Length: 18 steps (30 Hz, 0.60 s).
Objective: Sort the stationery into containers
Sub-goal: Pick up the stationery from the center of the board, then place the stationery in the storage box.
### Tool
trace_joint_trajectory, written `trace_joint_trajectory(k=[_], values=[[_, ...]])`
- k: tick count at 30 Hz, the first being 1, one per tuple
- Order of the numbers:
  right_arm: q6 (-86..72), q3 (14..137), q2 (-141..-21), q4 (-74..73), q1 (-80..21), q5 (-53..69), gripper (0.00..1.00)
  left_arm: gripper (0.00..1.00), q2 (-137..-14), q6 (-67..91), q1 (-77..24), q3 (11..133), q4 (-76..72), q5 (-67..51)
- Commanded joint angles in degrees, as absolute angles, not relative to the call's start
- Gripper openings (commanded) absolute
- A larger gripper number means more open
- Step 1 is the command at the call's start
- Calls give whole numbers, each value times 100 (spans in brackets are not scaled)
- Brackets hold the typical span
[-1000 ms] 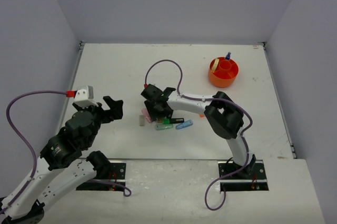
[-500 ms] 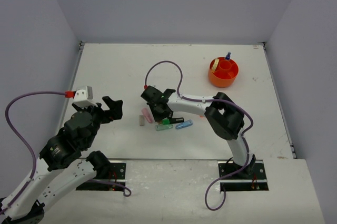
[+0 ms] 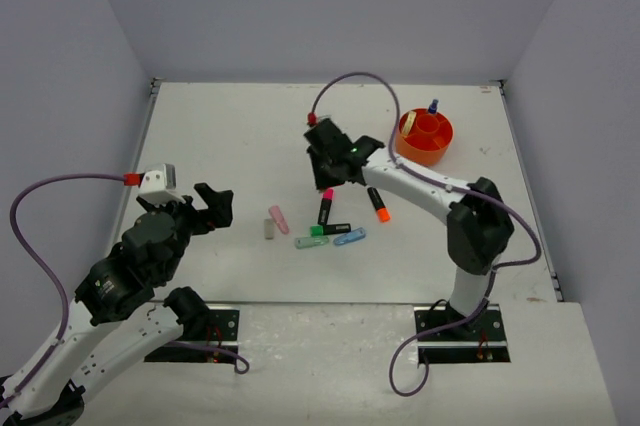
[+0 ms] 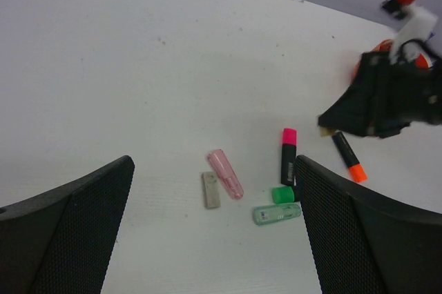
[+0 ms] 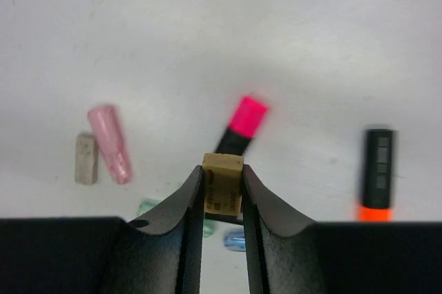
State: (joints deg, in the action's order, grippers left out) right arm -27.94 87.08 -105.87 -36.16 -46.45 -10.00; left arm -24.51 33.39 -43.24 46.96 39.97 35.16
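My right gripper (image 3: 335, 164) is shut on a small beige eraser (image 5: 222, 182) and holds it above the table, between the stationery pile and the orange tub (image 3: 424, 138). Below it lie a pink highlighter (image 3: 325, 206), an orange highlighter (image 3: 380, 206), a green highlighter (image 3: 328, 230), a pale green clip (image 3: 311, 242), a blue clip (image 3: 349, 236), a pink eraser (image 3: 278, 218) and a grey-beige eraser (image 3: 267, 229). My left gripper (image 3: 215, 206) is open and empty, left of the pile. Its view shows the pink eraser (image 4: 226, 173) and the pale green clip (image 4: 277, 213).
The tub has inner dividers and holds a blue item (image 3: 433, 106) and a pale piece (image 3: 407, 124). It stands at the far right of the table. The right arm's cable (image 3: 360, 81) arcs above the table's far part.
My right gripper has lifted off the pile and moved right and farther away, towards the tub, with the beige eraser in it. The pink and orange highlighters now show. The left arm has not moved.
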Motion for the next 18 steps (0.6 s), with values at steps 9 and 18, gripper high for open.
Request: trace_joint_trajectory(k=[9,18], values=[[-2715,8290,-8914,-3210,-627,-1901,16,100,-2584,3155,-4324,4597,3691,3357],[-2312,9330,-9834,-3234,-141,-2872,15,100,-2663,3067,-4324,4588,3644,3182]])
